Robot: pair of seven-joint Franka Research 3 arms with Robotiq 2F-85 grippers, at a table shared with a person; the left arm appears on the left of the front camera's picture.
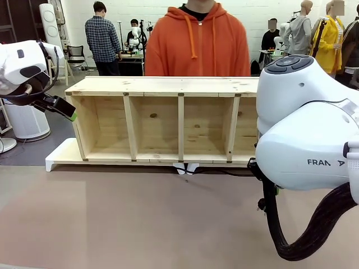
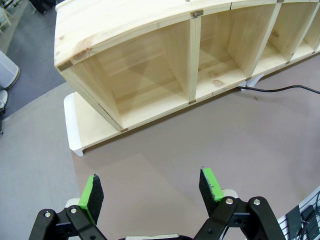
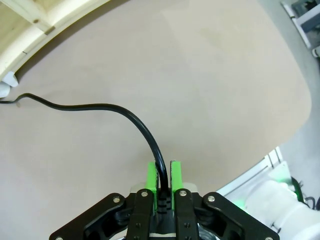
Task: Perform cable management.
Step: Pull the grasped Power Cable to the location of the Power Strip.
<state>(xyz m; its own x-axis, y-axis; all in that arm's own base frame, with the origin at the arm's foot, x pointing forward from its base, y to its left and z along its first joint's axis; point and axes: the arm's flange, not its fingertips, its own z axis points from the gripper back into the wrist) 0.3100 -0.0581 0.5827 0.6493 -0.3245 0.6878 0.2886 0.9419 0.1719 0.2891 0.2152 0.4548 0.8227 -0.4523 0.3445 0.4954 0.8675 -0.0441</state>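
- Right jaws: clenched on the cable (image 3: 100, 105), with the green pads (image 3: 151, 175) pinching it from both sides. A ribbed black bit sits between the pads; it looks like the plug's neck, can't confirm.
- Cable: it leaves the grip, arcs over the bare worktop (image 1: 140, 224), then lies flat. From there it runs off to the foot of the wooden shelf (image 1: 162, 85), toward the white power strip (image 1: 185, 168) at the shelf's front middle.
- Left jaws: released, fingers (image 2: 92, 192) wide apart with nothing between them. They hover over the worktop near the shelf's left end.
- Person (image 1: 196, 45): stands at the far side behind the shelf, hands hidden.
- Step in hand, my read: the right arm has the cord's free end and needs to route it tidily along or into the shelf.
- Hold the clench firm, since a thin smooth cord can slide through the pads.
- Move slow and low so the slack follows without whipping or looping.
- Don't pull taut. The far end sits at the power strip, and a tug could drag the strip out.
- Watch the shelf's front edge and the white base board (image 1: 61, 152), where the cord can snag.
- The left jaws are free, so they could pin the cord's middle while the right jaws lay the end.
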